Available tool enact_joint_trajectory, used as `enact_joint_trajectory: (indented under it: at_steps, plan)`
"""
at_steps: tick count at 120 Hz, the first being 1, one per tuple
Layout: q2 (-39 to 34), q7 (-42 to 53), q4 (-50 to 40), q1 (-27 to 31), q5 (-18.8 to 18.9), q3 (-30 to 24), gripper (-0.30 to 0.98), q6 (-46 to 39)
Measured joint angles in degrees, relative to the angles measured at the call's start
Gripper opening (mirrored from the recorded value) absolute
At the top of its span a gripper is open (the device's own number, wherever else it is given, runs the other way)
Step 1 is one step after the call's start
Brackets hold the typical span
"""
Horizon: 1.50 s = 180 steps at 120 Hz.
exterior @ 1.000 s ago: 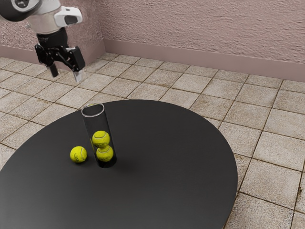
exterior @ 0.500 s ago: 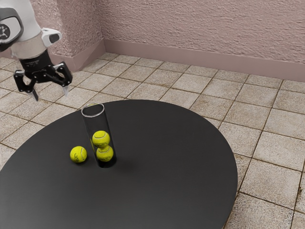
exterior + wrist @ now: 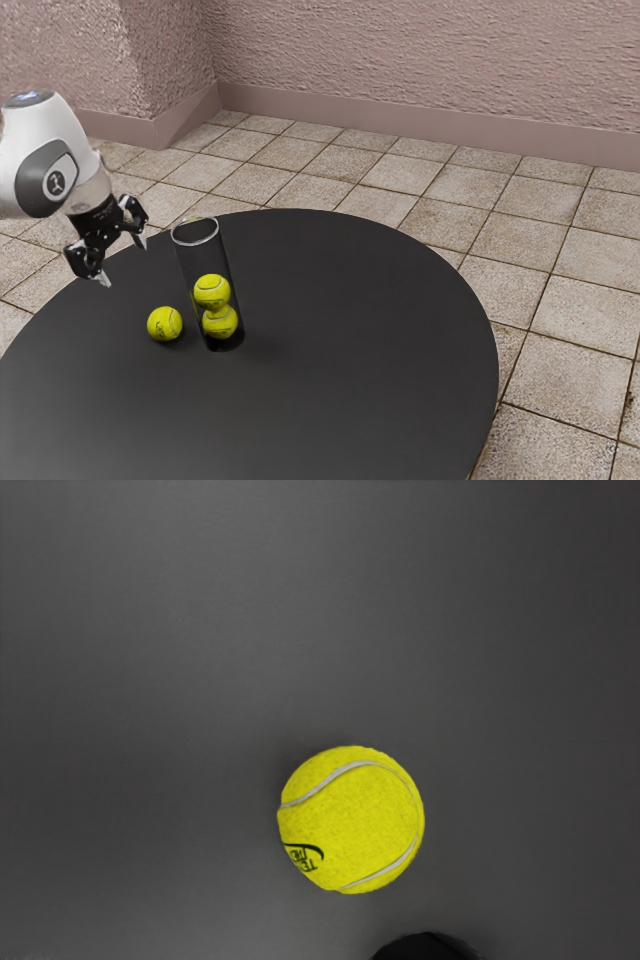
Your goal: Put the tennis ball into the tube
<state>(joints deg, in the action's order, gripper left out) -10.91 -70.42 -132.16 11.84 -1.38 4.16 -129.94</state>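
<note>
Tennis ball (image 3: 165, 324), yellow, seen in the exterior view on the black table (image 3: 350, 370), at nine o'clock from the base of a standing clear tube (image 3: 204, 257) holding two more balls (image 3: 212, 291). Empty fingers (image 3: 104, 280) hang spread apart, toward its eleven o'clock.

Wrist view: fuzzy felt, probably light, springy, grippy, hardly fragile, but apt to roll; best pinched across its widest middle. Black lettering, perhaps "TE", sits by a curved mark; the rest is unreadable.
</note>
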Motion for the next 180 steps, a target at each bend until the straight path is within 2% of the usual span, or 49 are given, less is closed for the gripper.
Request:
enact_joint_trajectory:
  at_steps: [18,49,113,180]
  plan:
    - [7.3,-6.5,-0.1,1.8,-4.5,-0.1,0.69,-6.1]
    - [13.8,-14.5,1.8,1.9,-6.4,-0.7,0.69,-10.2]
    - [18.7,-23.2,0.3,2.5,-6.7,-2.4,0.69,-14.8]
    - [24.2,-24.2,0.9,2.7,-5.8,-2.9,0.69,-21.8]
